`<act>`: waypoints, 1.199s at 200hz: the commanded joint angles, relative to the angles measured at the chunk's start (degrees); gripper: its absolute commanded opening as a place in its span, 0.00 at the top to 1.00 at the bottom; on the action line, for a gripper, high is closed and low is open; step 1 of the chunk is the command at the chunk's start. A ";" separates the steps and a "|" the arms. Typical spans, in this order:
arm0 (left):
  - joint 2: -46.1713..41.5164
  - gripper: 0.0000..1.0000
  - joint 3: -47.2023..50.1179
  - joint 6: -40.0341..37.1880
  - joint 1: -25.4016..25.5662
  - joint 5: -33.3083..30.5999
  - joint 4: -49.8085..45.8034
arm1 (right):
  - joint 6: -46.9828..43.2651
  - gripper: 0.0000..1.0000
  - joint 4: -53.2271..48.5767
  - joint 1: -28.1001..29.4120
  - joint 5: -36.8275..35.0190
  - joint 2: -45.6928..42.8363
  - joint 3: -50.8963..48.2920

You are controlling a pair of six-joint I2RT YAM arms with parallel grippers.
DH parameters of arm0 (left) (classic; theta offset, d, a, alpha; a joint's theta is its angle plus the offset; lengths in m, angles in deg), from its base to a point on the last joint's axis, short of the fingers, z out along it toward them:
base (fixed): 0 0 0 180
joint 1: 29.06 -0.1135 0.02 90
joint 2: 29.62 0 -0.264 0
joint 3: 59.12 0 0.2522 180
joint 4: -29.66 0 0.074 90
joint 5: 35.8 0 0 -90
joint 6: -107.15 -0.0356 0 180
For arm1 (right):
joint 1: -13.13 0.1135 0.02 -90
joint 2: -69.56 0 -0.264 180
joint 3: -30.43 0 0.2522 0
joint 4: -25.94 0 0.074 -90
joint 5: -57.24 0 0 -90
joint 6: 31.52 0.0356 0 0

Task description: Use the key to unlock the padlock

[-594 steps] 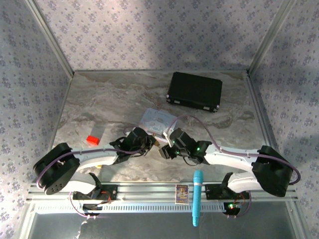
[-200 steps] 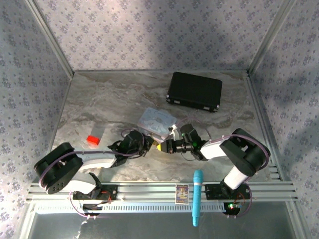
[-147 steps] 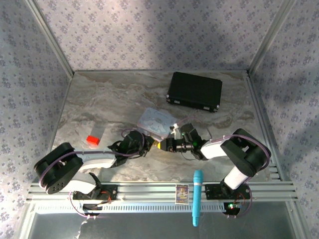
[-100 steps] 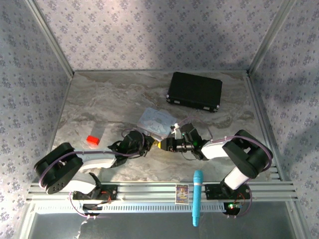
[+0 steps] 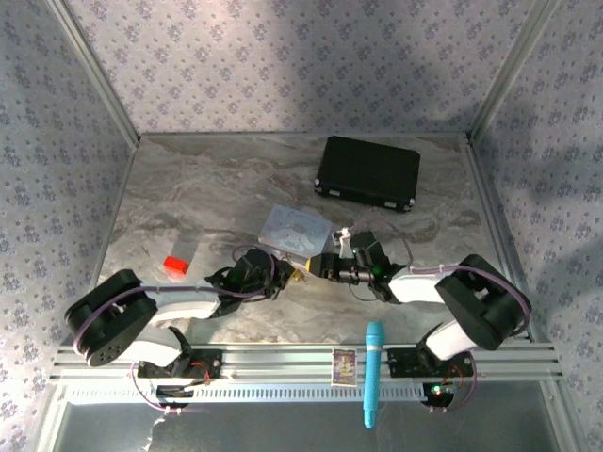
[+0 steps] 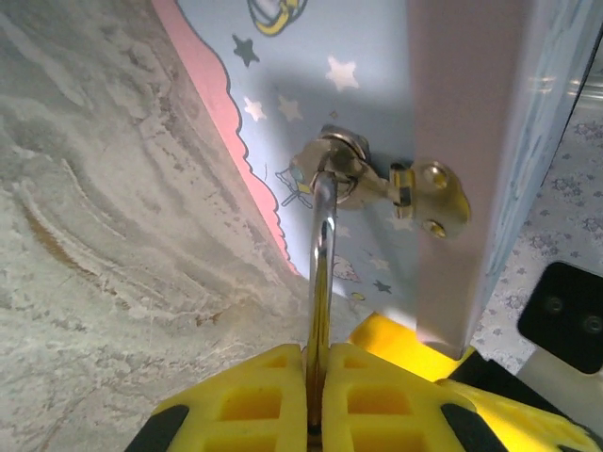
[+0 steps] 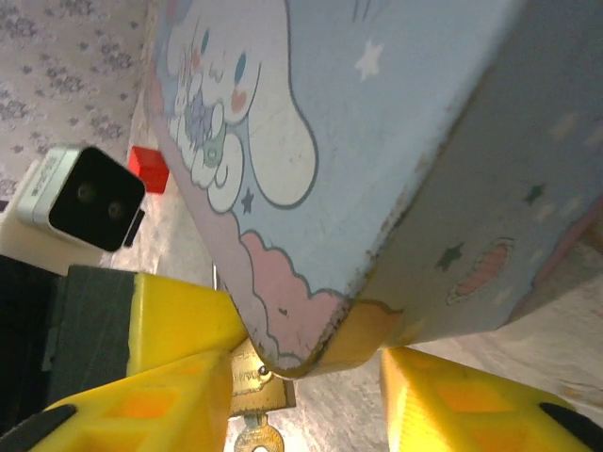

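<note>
**Padlock pinched at the tin's hasp**

Your left tool [image 6: 316, 367] is clamped tight on the shackle of the padlock [image 6: 322, 235], which hooks through the hasp [image 6: 429, 193] of the pale blue tin [image 7: 377, 141]. Your right tool [image 7: 306, 372] stands parted and grips nothing. The padlock's brass body and the key [image 7: 252, 439] sit between its fingers. Black case [image 5: 367, 172] at the far back of the surface [image 5: 188, 188].

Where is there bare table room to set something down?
Free: the table's far-left stretch between the left wall, the red block and the black case; also the strip between that case and the right arm. Crowded: around the tin, where the left arm meets it.
</note>
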 commanded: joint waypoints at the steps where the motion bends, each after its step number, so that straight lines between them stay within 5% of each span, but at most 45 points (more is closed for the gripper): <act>1: 1.62 1.00 -1.16 -0.36 0.69 1.56 -0.76 | -0.36 0.52 -3.80 -0.03 -3.35 -2.52 0.16; 37: 1.49 1.00 -5.51 -6.68 0.68 -0.81 -13.92 | -1.58 0.46 -10.03 0.17 -8.30 -5.72 1.22; 87: 4.71 0.97 -16.93 -25.88 -0.51 -4.76 -42.35 | -6.10 0.44 -26.62 0.61 -16.94 -7.22 9.77; 134: 4.99 0.85 -20.11 -35.68 -1.99 -10.65 -55.74 | -9.78 0.45 -34.52 0.77 -19.64 -2.58 17.98; 194: 9.86 0.73 -24.65 -37.35 -0.37 -13.35 -57.89 | -10.08 0.46 -34.55 0.45 -16.31 3.35 22.01; 240: 12.61 0.75 -30.10 -36.89 4.45 -23.76 -67.79 | -10.41 0.46 -35.06 0.25 -16.88 3.53 22.83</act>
